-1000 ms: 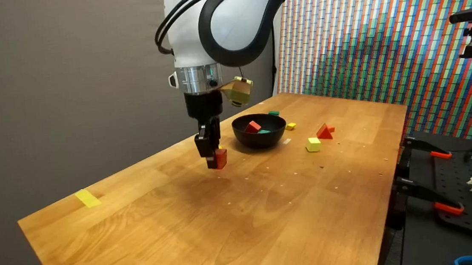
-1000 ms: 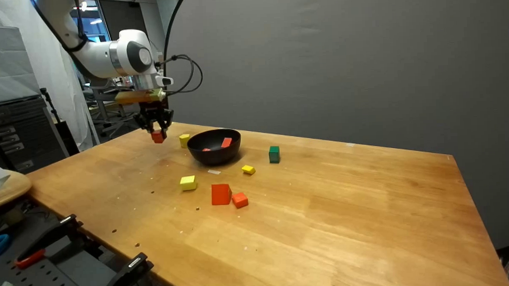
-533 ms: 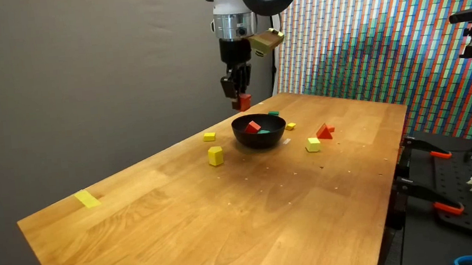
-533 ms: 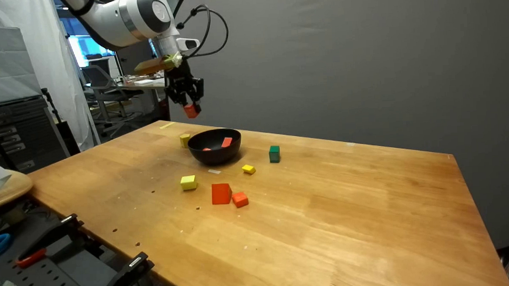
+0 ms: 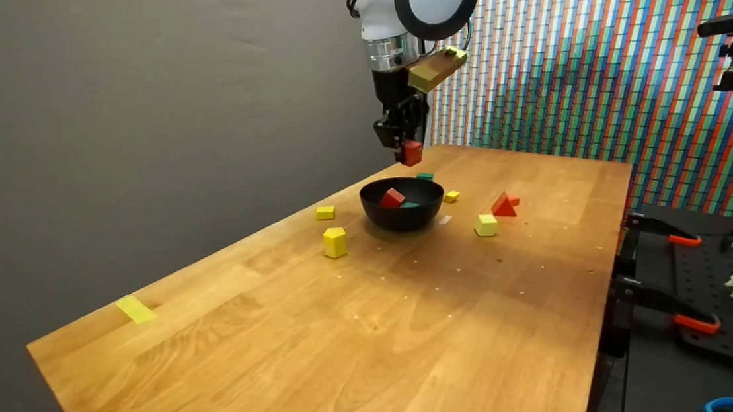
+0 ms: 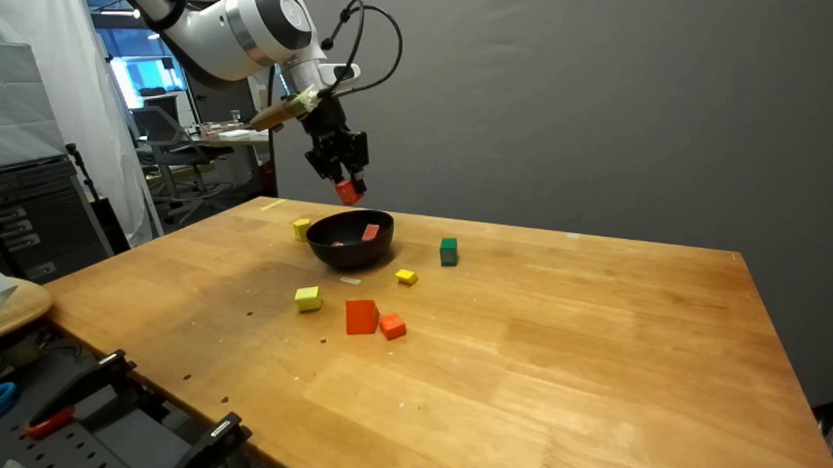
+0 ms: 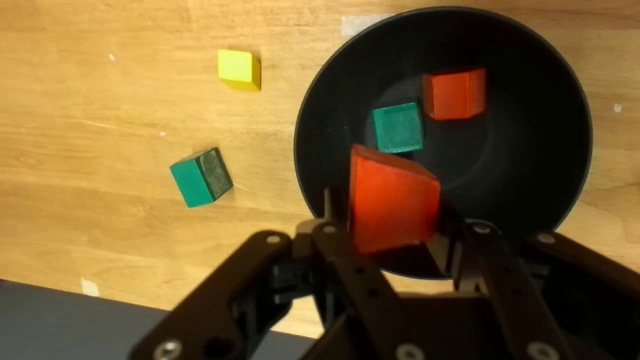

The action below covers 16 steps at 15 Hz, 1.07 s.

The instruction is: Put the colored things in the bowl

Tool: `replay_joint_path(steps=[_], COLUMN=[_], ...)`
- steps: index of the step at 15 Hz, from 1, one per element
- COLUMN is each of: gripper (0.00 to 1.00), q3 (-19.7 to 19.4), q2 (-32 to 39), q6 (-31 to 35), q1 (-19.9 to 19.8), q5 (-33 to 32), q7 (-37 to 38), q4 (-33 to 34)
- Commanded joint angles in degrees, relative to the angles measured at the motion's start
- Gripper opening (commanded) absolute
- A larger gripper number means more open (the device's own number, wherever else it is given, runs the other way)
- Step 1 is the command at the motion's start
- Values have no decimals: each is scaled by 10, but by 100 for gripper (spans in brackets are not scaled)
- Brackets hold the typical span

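Above the black bowl (image 6: 349, 259), within its outline in the wrist view and apart from its rim in both exterior views, holding a red block (image 6: 349, 193), with the gripper (image 7: 392, 215) drawn in only to the block's width, pinching it from two sides. Already inside the bowl: a teal block (image 7: 398, 127) and a second red block (image 7: 455, 93), just beside each other. In an exterior view, a further red piece (image 6: 370, 232) in there too, probably covered by the held block in the wrist view.

Most likely at the point of lowering and letting go, with well under half of the collecting done. Left on the wooden tabletop (image 5: 275, 373): a hexagonal yellow block (image 5: 335, 242) and a flat yellow block (image 5: 325, 213) near each other, a pale yellow block (image 5: 486, 225), a small yellow block (image 6: 406, 277), an upright teal block (image 6: 448, 252), plus a red wedge (image 6: 362, 317) and a small orange-red block (image 6: 393, 326) close together. Cannot tell whether touching or just apart; apt to crowd a later grasp.

Around these: yellow tape (image 5: 136, 308) near a corner, probably not to be counted; a pale strip (image 6: 350, 280) just beside the bowl; black clamps (image 6: 206, 452) at the edge, well apart from it. Perhaps in the way of this drop: the rim and the pieces beneath, liable to turn the block aside unless released low.
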Motion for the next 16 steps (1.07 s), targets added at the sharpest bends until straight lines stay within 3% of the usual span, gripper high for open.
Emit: replay_joint_path(steps=[1,4,8,12,13,15,16], gripper=[76,99,100,99,99,100,100], q3=[19,37,73,120,99,107,119], q2=[-18,-28,-3,57,24,47,38], q6=[-11,-13,-3,5,5,5,49], q1=[-6,2,6,-13,4,3,-13], q5=[4,-4,3,63,42,53,58], q7=[-7,-30,-82,-212,-152,-184,-233], q4=[-10,-3,34,87,48,68,47])
